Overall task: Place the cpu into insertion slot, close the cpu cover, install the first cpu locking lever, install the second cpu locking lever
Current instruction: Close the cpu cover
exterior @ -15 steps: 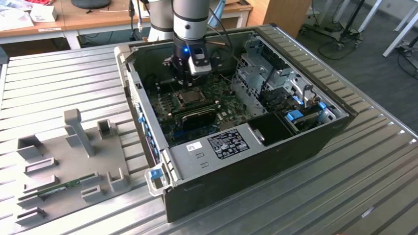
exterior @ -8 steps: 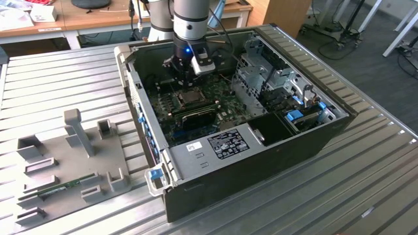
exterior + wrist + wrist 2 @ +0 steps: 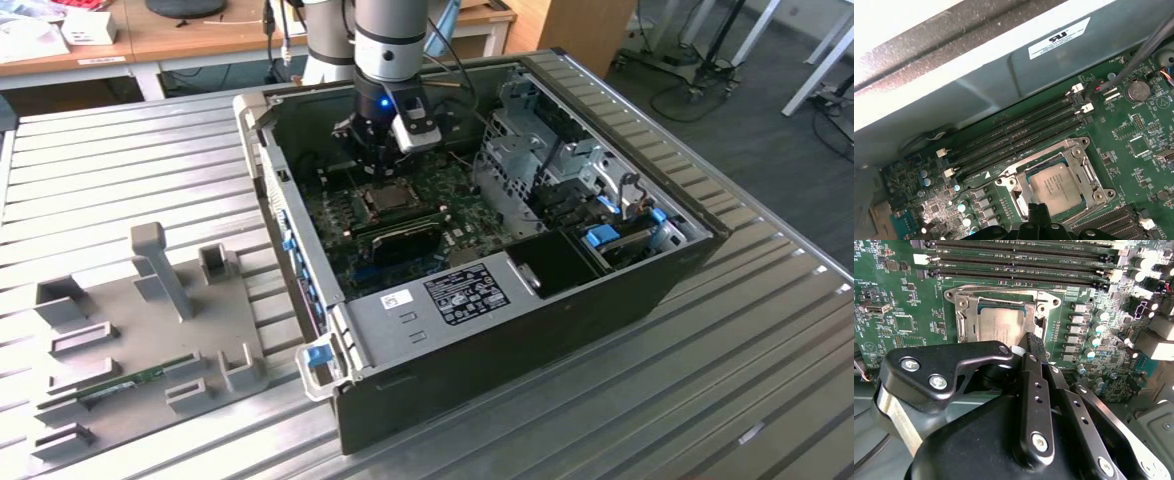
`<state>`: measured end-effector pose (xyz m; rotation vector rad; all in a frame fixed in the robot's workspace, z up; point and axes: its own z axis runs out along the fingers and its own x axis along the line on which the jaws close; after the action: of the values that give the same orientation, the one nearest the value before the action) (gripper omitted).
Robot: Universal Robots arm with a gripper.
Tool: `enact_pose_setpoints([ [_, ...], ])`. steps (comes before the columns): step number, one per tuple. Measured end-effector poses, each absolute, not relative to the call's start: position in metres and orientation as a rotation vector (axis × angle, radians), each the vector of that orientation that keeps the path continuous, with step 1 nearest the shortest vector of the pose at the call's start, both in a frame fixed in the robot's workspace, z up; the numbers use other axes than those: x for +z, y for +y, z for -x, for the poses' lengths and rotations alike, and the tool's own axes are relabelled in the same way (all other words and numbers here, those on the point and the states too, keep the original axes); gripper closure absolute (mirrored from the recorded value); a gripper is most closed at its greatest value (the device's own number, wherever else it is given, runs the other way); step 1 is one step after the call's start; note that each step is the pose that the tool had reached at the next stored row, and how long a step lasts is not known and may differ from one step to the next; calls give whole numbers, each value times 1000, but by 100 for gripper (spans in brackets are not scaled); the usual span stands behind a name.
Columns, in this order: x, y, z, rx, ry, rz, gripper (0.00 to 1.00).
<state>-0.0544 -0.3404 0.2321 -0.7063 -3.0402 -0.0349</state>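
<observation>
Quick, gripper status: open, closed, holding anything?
Gripper: closed, fingertips together, nothing visible between them, at the edge of the cpu cover over the cpu.

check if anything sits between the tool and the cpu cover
Nothing visible does. In the second wrist view the tool is right at one edge of the cover, which frames the cpu.

The cpu (image 3: 996,325) has a smooth, satin grey metal top, and the cpu cover (image 3: 966,315) is bare silvery metal with a bright sheen. The motherboard (image 3: 884,315) has a green, semi-gloss lacquered surface and carries matt black plastic memory slots (image 3: 1019,260). The gripper (image 3: 1031,342) is finished in matt black with glossy metal screw heads (image 3: 938,382), and the table (image 3: 120,160) is ribbed, dull grey metal.
</observation>
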Motion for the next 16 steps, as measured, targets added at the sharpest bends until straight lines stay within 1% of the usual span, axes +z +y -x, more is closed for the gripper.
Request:
enact_pose_setpoints([
  [5, 232, -340, 54, -34, -3054, 643, 89],
  [16, 232, -340, 54, -31, -3100, 339, 89],
])
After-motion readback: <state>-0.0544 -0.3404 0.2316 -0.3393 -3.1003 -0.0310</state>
